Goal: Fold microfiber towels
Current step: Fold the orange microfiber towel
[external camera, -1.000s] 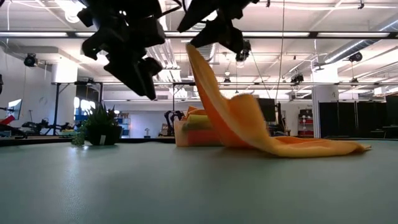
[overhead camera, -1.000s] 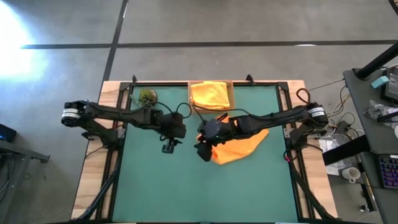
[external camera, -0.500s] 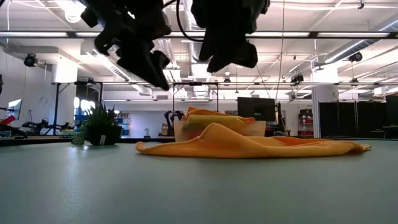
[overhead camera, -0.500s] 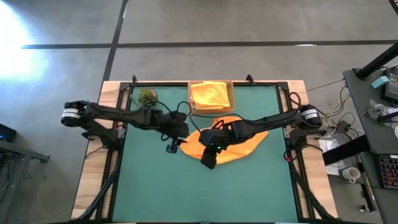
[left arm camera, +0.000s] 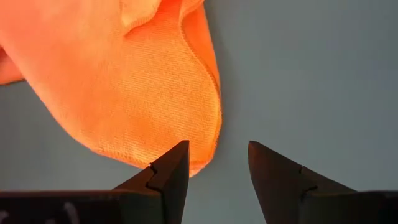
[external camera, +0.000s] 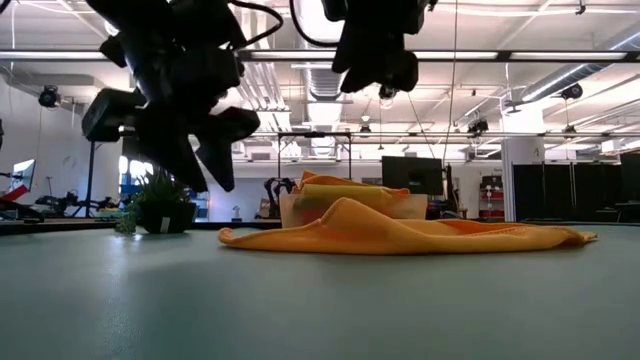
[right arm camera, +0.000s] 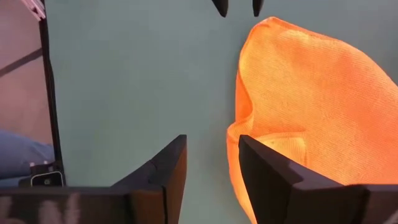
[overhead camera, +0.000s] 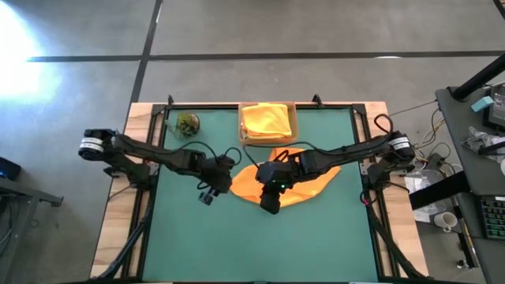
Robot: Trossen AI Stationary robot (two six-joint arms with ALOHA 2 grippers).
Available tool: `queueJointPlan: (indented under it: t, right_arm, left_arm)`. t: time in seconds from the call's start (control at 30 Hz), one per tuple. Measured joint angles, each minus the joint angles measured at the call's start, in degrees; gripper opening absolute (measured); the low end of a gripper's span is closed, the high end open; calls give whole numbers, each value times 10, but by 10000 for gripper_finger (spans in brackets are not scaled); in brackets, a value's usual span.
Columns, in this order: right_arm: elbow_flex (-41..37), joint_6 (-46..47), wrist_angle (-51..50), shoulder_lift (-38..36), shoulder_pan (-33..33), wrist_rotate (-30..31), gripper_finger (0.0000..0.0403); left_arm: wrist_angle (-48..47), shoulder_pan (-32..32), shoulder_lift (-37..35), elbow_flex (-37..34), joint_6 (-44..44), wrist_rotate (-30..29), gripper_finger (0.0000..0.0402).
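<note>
An orange microfiber towel lies loose and rumpled on the green mat that covers the bench, near the middle and slightly toward the far side, with folds and a raised hump showing in the low view. Just behind it, at the far edge of the mat, a shallow cardboard tray holds a folded yellow towel. The right gripper hangs above the near left part of the orange towel; its jaws are spread with nothing between them, and its wrist view shows one finger over the towel's curled edge and the other over bare mat. The left gripper hovers over the mat just to the left of the towel, clear of the surface in the low view. Its jaws are also spread and empty, and in its wrist view one finger sits in front of the towel's rounded corner while the other is over bare mat. A small potted plant stands at the far left corner of the mat, well apart from the towels. In the low view the tray and the yellow towel show behind the orange one.
</note>
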Motion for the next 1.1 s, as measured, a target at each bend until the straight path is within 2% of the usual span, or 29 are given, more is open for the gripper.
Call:
queueJointPlan:
  t: [0.27,0.4,0.5,0.87,1.1]
  right_arm:
    - [-1,-8,-1,0,0,0,125]
    - [-2,-9,-1,0,0,0,127]
    - [-2,-9,-2,0,0,0,127]
    - [-7,-10,-2,0,0,9,121]
    - [-7,-10,-2,0,-6,11,121]
  left_arm:
    - [17,0,51,-3,81,-8,148]
    - [24,0,79,-3,98,-86,148]
    - [32,1,87,-2,116,-112,148]
    - [43,0,87,-3,167,-108,148]
    - [50,0,115,0,192,-76,148]
